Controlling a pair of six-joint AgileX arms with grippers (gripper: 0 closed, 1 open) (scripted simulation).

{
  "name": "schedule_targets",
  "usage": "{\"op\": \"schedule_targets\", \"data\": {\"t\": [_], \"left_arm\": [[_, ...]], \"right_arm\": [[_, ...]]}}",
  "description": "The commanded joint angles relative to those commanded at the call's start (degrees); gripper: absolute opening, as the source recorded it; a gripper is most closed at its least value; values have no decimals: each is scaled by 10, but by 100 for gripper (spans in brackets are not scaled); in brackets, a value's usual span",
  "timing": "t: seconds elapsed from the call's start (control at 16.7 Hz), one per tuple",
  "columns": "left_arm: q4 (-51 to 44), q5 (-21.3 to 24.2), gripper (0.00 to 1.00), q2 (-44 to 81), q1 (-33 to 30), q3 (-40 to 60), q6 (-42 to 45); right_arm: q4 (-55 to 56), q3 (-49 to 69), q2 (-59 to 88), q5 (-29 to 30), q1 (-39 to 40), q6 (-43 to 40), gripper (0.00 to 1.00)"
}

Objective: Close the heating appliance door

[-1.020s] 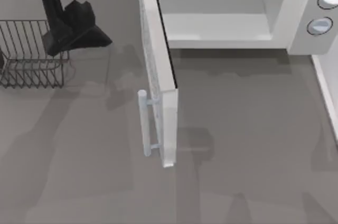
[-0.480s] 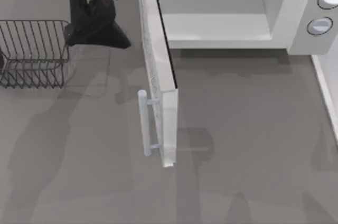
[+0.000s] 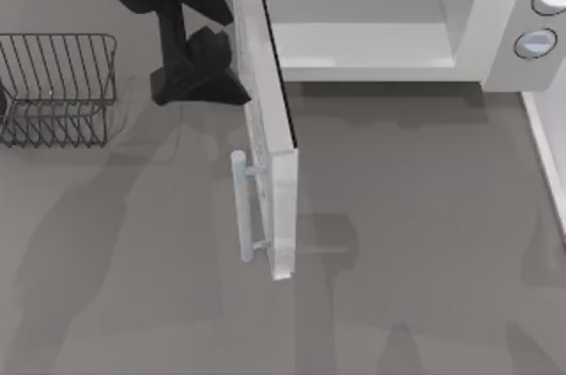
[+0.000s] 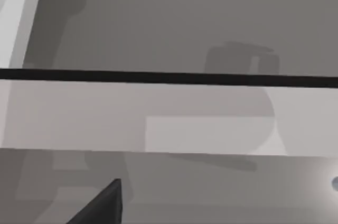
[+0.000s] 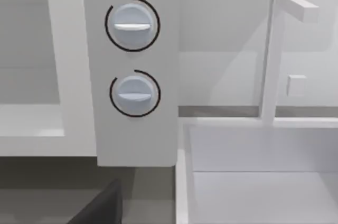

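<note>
The heating appliance (image 3: 504, 48) is a white box at the back of the table, and its pale cavity (image 3: 363, 39) is exposed. The door (image 3: 285, 172) stands open, swung out towards the front, with its slim bar handle (image 3: 240, 207) facing left. My left gripper (image 3: 196, 83) hangs dark just left of the door's outer face, near the hinge end, above the handle's height. In the left wrist view the door (image 4: 79, 113) runs across as a pale band with a black seal line. The right wrist view faces the two round knobs (image 5: 131, 21) on the side panel (image 5: 132, 145).
A dark wire rack (image 3: 53, 88) sits at the table's left. A white basin (image 5: 264, 150) with a thin upright spout (image 5: 272, 55) stands right of the appliance, and its edge (image 3: 550, 136) shows at the top view's right. Grey table (image 3: 398, 260) stretches in front.
My left arm has swung rightwards from above the wire rack to just beside the door's outer face. The door has kept its open angle.
</note>
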Motion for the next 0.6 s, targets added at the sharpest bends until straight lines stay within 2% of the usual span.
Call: {"op": "schedule_targets", "data": {"t": [0.24,0.54,0.6], "left_arm": [[87,-8,100,-2,-25,-79,-25],[96,-9,100,-2,-28,-87,-29],[96,-9,92,-2,-28,-87,-29]], "right_arm": [[0,0,0,0,0,0,100],[0,0,0,0,0,0,100],[0,0,0,0,0,0,100]]}}
